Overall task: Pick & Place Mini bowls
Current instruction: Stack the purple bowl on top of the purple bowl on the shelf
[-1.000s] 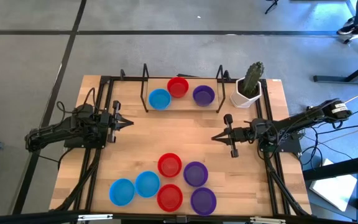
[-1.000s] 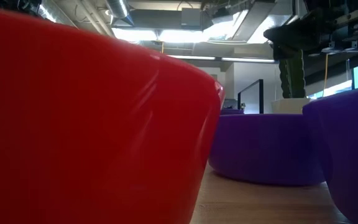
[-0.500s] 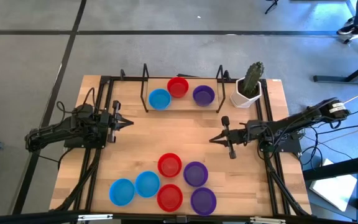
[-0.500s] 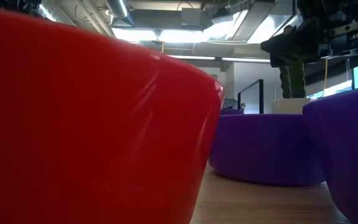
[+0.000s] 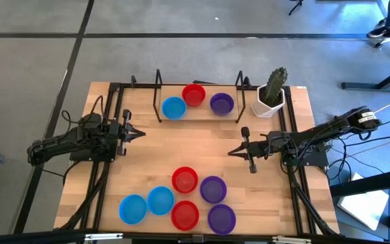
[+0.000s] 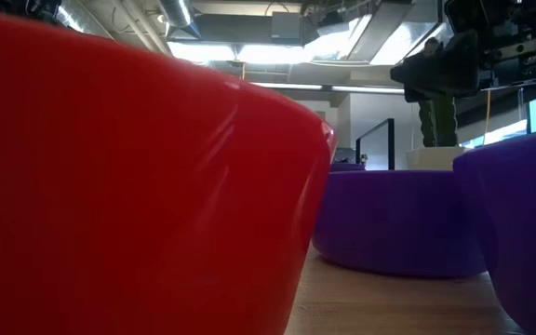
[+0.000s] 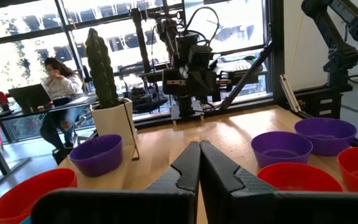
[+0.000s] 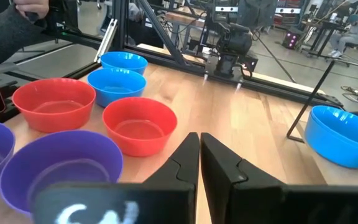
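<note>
Three mini bowls sit at the table's far side: blue (image 5: 173,108), red (image 5: 193,95) and purple (image 5: 221,104). Several more rest on their bases in a cluster near the front edge, among them a red one (image 5: 185,179), a purple one (image 5: 212,190) and a blue one (image 5: 160,200). My left gripper (image 5: 143,134) hangs shut at the left, pointing level toward the table's middle, its fingertips (image 7: 199,167) together. My right gripper (image 5: 230,153) is shut too (image 8: 199,160), level, above the bare wood between the two groups. Neither touches a bowl.
A white pot with a cactus (image 5: 271,95) stands at the far right corner. A black frame with upright posts (image 5: 159,95) runs round the table's edges. Bare wood (image 5: 188,139) lies between the bowl groups. A person's sleeve (image 8: 5,31) shows beyond the near edge.
My right gripper has edged a little toward the table's left and near side, staying shut and level. The bowls and my left gripper have kept still.
</note>
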